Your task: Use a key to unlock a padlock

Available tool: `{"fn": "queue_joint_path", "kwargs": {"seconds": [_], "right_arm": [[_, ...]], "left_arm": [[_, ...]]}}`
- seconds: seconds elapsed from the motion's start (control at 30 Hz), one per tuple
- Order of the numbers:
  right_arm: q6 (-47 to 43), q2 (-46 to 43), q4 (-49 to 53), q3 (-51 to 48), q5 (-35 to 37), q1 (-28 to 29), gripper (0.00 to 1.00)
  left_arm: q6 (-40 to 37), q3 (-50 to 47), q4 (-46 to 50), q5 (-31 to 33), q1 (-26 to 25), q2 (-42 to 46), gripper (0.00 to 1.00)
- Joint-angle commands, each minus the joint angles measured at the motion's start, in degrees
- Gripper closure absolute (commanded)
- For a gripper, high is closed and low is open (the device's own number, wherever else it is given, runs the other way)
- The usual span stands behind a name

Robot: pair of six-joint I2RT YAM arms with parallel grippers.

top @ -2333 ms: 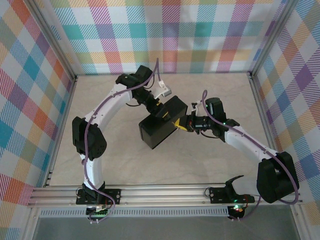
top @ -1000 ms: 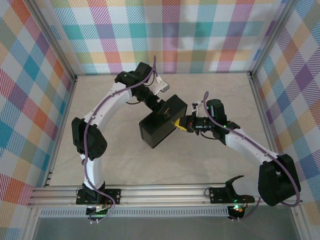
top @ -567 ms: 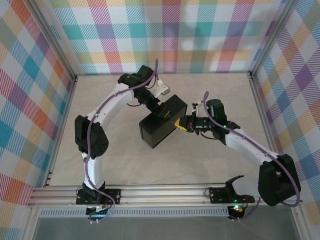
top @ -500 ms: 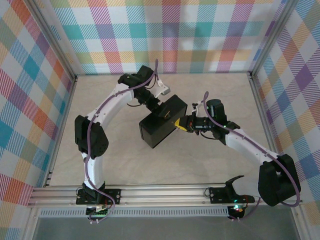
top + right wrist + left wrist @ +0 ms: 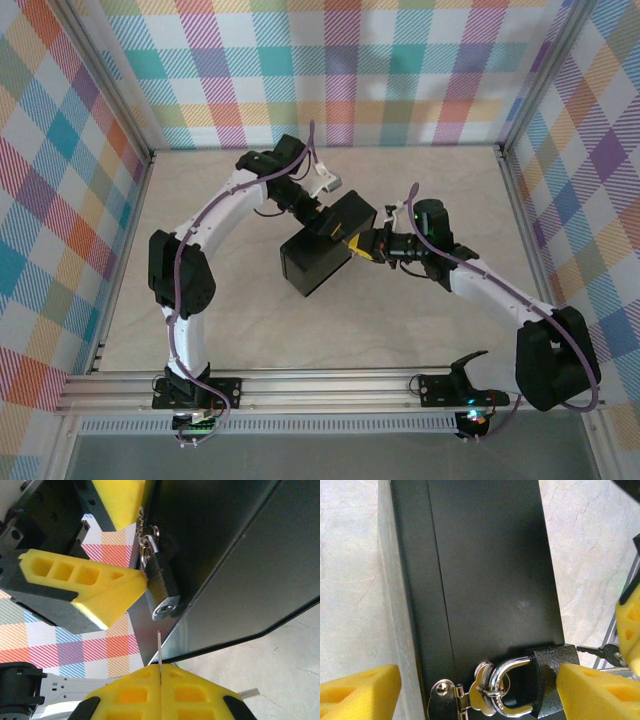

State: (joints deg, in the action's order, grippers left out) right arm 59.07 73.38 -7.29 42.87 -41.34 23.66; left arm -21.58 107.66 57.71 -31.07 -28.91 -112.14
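Surface: pale marbled tabletop [image 5: 400, 330].
Room: pastel plaid walls [image 5: 400, 70] on three sides.
Count: one black box [image 5: 315, 262], one padlock [image 5: 161, 587], one key [image 5: 159, 647].
Padlock: hangs from the box's hasp [image 5: 465, 697], keyhole facing the key.
Left gripper [image 5: 477, 680]: spread wide around the hasp, one pad [image 5: 595, 695] touching the padlock body, clamping nothing.
Right gripper [image 5: 160, 667]: pads pressed together on the key, its tip just short of the keyhole.
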Motion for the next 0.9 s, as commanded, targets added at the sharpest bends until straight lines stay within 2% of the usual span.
{"fn": "queue_joint_path", "kwargs": {"seconds": [0.0,0.87], "right_arm": [[1.4,1.0,-3.7,-0.8,0.0,0.2,1.00],[4.8,6.0,-11.0,-0.1,1.0,1.4,1.00]], "left_arm": [[0.0,-2.6,1.7,1.0,0.6,0.8,0.20],[1.8,-7.0,-0.7,-2.6,2.7,2.5,0.21]]}}
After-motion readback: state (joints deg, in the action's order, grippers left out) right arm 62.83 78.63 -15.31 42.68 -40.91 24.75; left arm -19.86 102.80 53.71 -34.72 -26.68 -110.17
